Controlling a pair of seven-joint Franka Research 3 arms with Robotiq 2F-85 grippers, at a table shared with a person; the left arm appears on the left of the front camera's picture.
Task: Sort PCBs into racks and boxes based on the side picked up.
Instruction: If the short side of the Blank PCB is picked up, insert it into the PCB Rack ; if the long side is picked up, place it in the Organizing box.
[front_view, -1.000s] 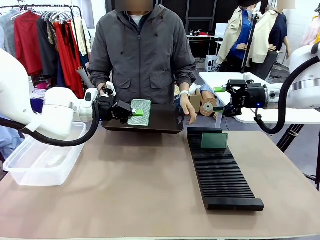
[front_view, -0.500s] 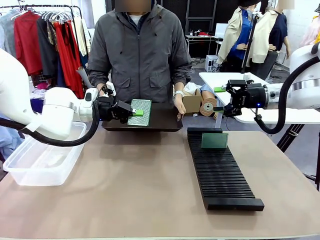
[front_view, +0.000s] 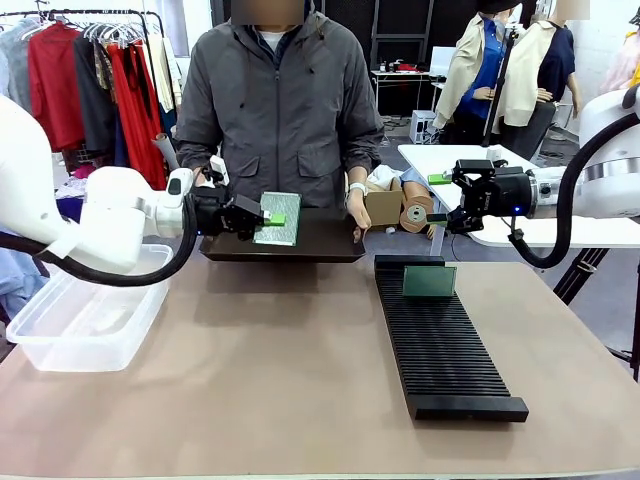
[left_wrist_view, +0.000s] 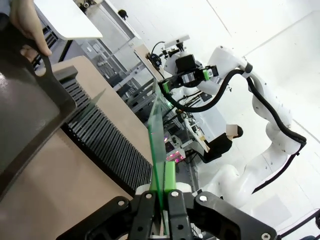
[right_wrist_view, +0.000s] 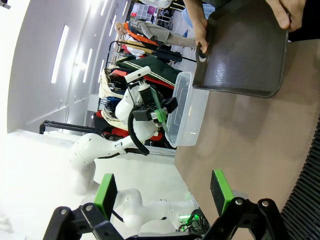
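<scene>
Left gripper (front_view: 262, 218): you see it clenched on a PCB (front_view: 279, 218), pinching the board by one edge above the dark tray (front_view: 320, 243). In your left wrist view the two fingers (left_wrist_view: 144, 212) press together on the thin board, which stands edge-on between the green pads.

Held PCB: its pale grey-green face looks toward your front camera; it hangs clear of the tray, tilted a little, in front of the person's jacket.

Right gripper (front_view: 444, 200): released, jaws spread wide, nothing between them. In your right wrist view the green pads (right_wrist_view: 105, 194) stand well apart. The gripper hovers above the far right side of the table, high over the rack's right side.

Rack (front_view: 442, 340): the long black ribbed rack lies on the right half of the table (front_view: 280, 380), running from far to near. One PCB in the rack (front_view: 429, 282) stands upright in a slot close to the far end.

Box (front_view: 85, 320): the clear tub sits at the left edge of the table, below your left arm. No board lies in it.

Dark tray: the person holds it at the far edge of the table, one hand (front_view: 357, 212) at its right side, the other behind your left gripper.
</scene>
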